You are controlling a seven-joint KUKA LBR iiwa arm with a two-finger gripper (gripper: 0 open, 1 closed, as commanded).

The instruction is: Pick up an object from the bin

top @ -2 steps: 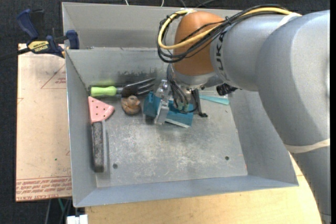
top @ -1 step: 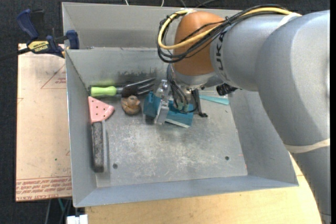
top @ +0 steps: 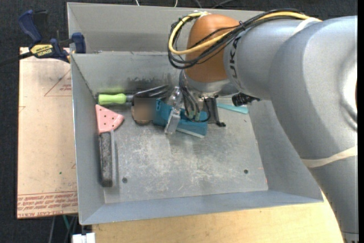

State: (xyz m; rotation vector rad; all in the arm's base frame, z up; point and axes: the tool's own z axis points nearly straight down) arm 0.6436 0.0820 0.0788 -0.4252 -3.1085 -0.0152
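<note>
My gripper [top: 193, 121] is low in the middle of the bin, under the orange wrist cover. It stands open, with a silver finger [top: 172, 122] on the left and a black finger [top: 215, 114] on the right. A blue block-like thing [top: 190, 128] lies under and between them; I cannot tell whether they touch it. A brown rounded thing [top: 142, 112] lies against the blue one's left side. A tool with a green handle [top: 111, 98] and a dark shaft lies just behind it, pointing toward the gripper.
A pink triangular piece [top: 107, 118] and a long dark grey bar [top: 106, 159] lie along the left wall. A light teal strip [top: 238, 107] shows to the right of the gripper. The arm covers the bin's right side.
</note>
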